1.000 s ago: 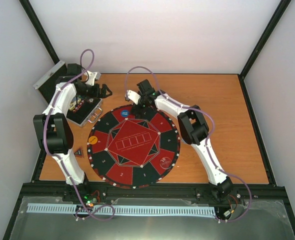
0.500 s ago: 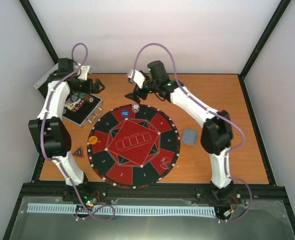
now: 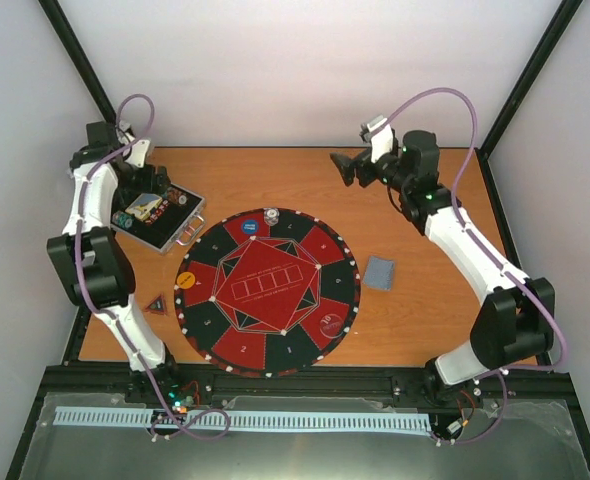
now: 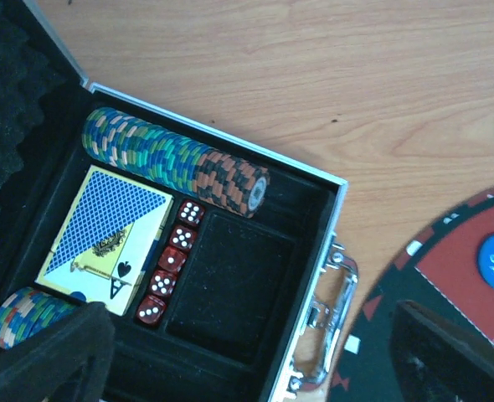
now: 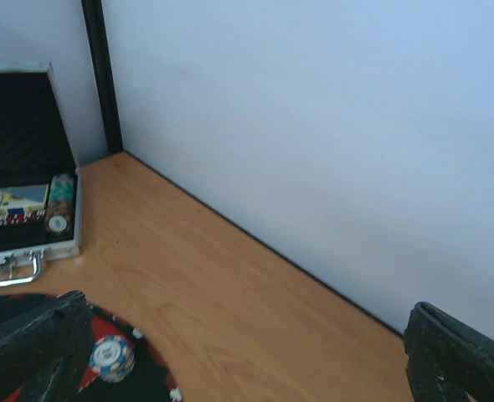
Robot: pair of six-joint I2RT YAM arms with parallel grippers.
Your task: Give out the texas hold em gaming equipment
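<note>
A grey-blue card stack (image 3: 379, 272) lies on the wood right of the round mat (image 3: 215, 262). On the mat sit a blue button (image 3: 247, 225), an orange button (image 3: 187, 281), a clear disc (image 3: 332, 322) and a small chip stack (image 3: 272, 215), which also shows as chip stack (image 5: 111, 356). A dark triangular marker (image 3: 157, 304) lies left of the mat. My left gripper (image 4: 247, 368) hangs open above the open case (image 4: 335, 251), over its bare compartment, beside a chip row (image 4: 172, 159), boxed card deck (image 4: 105, 234) and red dice (image 4: 167, 272). My right gripper (image 3: 350, 165) is open and empty, raised at the back.
The silver case (image 3: 180, 222) stands at the back left with its lid (image 3: 95, 150) leaning on the wall. White walls and black frame posts (image 5: 100, 75) close in the table. Bare wood (image 3: 445, 230) stretches right of the mat.
My right arm swung up and away to the back right from the mat's far edge, leaving the chip stack there and uncovering the card stack. My left gripper drew back over the case.
</note>
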